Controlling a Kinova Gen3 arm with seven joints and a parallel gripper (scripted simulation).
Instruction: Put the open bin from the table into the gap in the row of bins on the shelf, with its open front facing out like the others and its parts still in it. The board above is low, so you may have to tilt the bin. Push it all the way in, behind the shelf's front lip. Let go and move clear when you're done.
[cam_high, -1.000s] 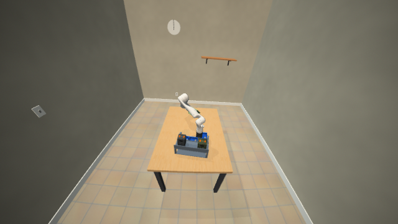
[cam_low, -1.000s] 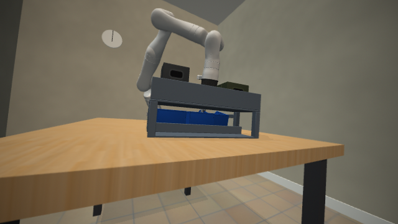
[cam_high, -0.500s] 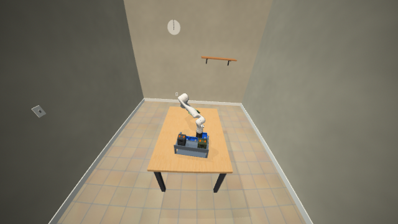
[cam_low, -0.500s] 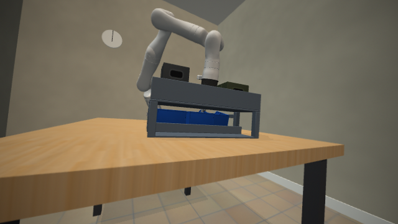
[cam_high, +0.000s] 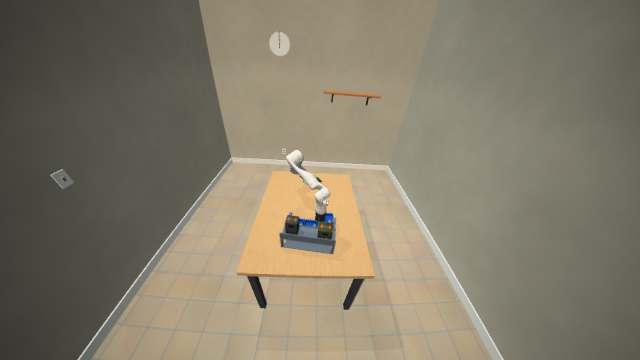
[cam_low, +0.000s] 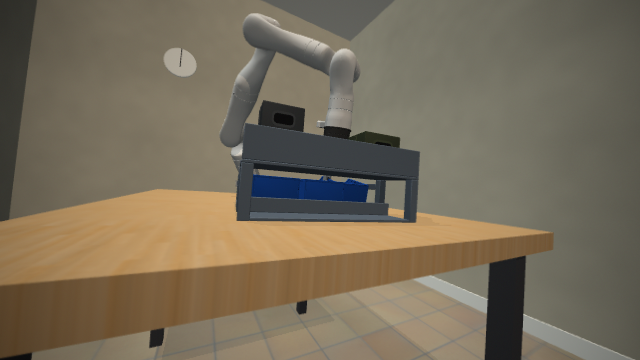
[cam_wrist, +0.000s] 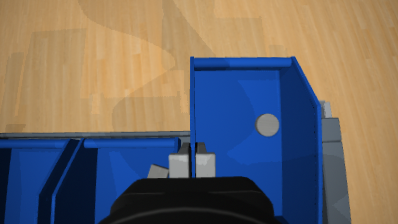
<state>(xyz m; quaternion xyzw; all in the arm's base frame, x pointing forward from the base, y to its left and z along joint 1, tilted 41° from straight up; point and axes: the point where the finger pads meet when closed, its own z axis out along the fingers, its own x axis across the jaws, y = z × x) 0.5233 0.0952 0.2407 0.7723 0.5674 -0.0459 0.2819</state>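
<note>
The table (cam_high: 300, 265) (cam_low: 250, 240) (cam_wrist: 135, 50) looks like smooth wood with streaks. The bins (cam_low: 277, 187) (cam_wrist: 240, 110) look like smooth blue plastic. The shelf (cam_high: 307, 240) (cam_low: 330, 152) (cam_wrist: 332, 150) looks plain, gray and not shiny. The arm (cam_high: 307, 178) (cam_low: 295, 45) looks smooth and a bit shiny.
</note>
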